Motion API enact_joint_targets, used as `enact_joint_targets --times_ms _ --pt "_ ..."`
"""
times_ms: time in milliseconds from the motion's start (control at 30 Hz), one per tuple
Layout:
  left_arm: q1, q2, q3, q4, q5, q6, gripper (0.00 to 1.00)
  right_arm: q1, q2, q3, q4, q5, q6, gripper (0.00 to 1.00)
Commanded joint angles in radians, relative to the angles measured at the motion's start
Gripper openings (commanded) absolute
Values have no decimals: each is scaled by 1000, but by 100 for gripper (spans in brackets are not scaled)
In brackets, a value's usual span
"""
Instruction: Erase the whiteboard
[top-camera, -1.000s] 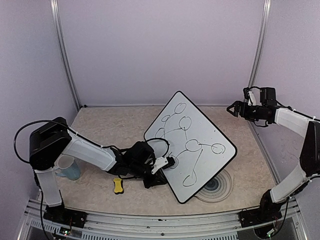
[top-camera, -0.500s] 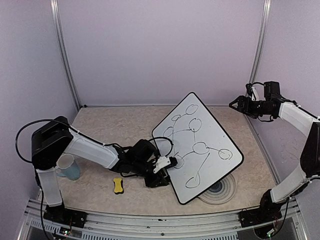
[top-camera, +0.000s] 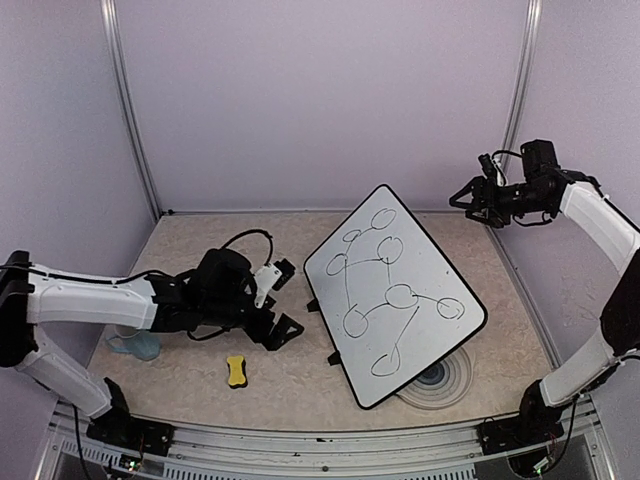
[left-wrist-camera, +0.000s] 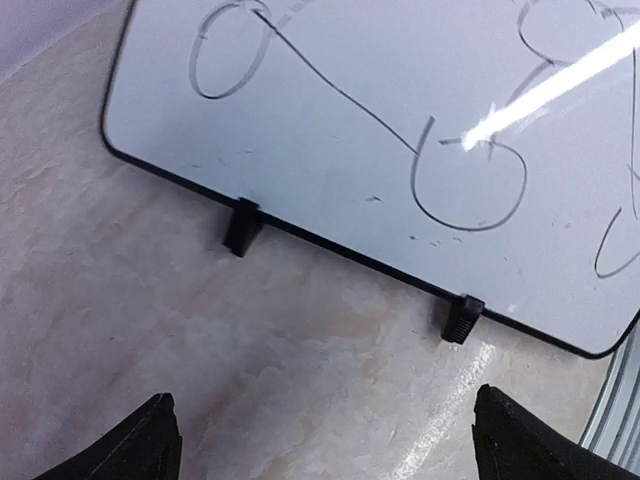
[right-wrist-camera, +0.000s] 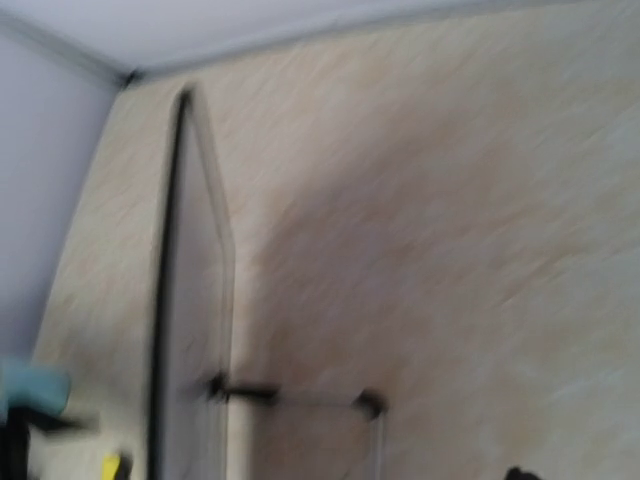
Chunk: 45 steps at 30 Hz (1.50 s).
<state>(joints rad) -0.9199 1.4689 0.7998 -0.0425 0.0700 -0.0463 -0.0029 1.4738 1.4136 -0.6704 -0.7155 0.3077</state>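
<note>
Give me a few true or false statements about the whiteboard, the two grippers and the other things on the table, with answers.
1. The whiteboard carries black marker loops and lines. True.
2. The left gripper is clamped on the board's edge. False: its jaws stand open, clear of the board, with nothing between them.
3. A small yellow object lies on the table, left of the board. True.
4. The grey ringed plate rests on top of the whiteboard. False: the board's near corner covers part of it.
5. The right gripper touches the board. False: it hangs in the air, well apart from it.
</note>
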Motion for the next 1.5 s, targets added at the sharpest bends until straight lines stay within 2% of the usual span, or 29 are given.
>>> enact_joint_targets --times_ms 0,100,233,467,633,700,833,1067,1267,1467 --pt "95 -192 -65 -21 -164 -255 99 88 -8 48 -154 -48 7 76" --pt "211 -296 -103 -49 -159 -425 99 147 5 59 -206 -50 8 70" --pt "334 -335 -115 -121 -106 -586 99 212 27 57 -254 -16 -7 60" --pt "332 -286 -73 -271 -118 -638 99 261 42 28 -255 11 -5 51" --pt "324 -286 -83 -363 -139 -733 99 303 51 21 -255 2 -1 34" --pt "298 -260 -64 -435 -147 -761 99 314 51 20 -250 -2 11 29" --pt "171 -208 -24 -564 -210 -861 97 332 49 1 -228 3 42 18" --pt "32 -173 -73 -553 -179 -1045 83 366 40 -31 -165 4 122 0" --pt "-28 -154 -75 -593 -206 -1119 71 390 25 -63 -123 35 181 0" --pt "-69 -113 -59 -612 -231 -1127 61 427 4 -98 -48 44 253 0"
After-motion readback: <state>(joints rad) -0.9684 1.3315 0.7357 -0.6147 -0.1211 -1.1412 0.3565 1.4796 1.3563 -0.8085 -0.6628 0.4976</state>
